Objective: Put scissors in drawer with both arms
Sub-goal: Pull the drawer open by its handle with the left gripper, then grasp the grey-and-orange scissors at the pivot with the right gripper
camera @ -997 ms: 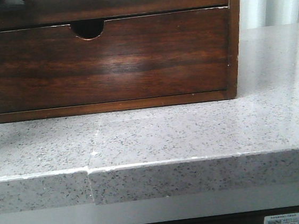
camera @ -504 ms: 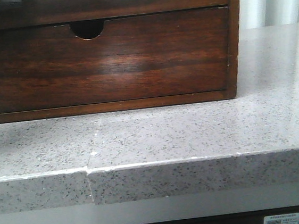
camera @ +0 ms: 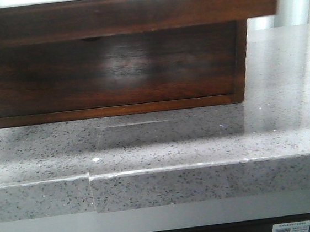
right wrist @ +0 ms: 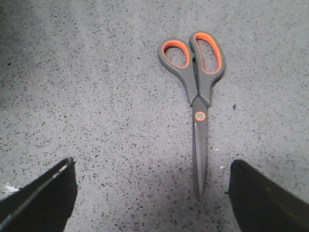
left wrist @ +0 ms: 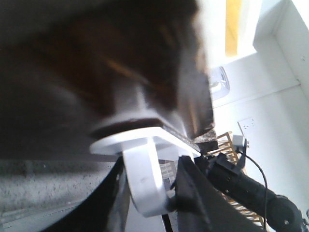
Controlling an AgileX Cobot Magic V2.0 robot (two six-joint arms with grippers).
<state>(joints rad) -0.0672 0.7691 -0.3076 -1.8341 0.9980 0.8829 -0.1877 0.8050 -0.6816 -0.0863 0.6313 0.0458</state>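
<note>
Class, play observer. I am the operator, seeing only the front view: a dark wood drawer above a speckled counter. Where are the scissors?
Observer: The scissors lie flat on the counter, blades closed, in the right wrist view.
Operator: Held?
Observer: No; the right gripper has its jaws open, one each side, touching nothing.
Operator: The left gripper?
Observer: Its white finger sits against the drawer; too blurred to tell its grip.

I see the drawer (camera: pixel 105 16), dark reddish-brown glossy wood, jutting out above the taller front below it. The scissors (right wrist: pixel 197 96), grey with orange-lined handles, lie flat and closed on the speckled grey surface (right wrist: pixel 96 96).
</note>
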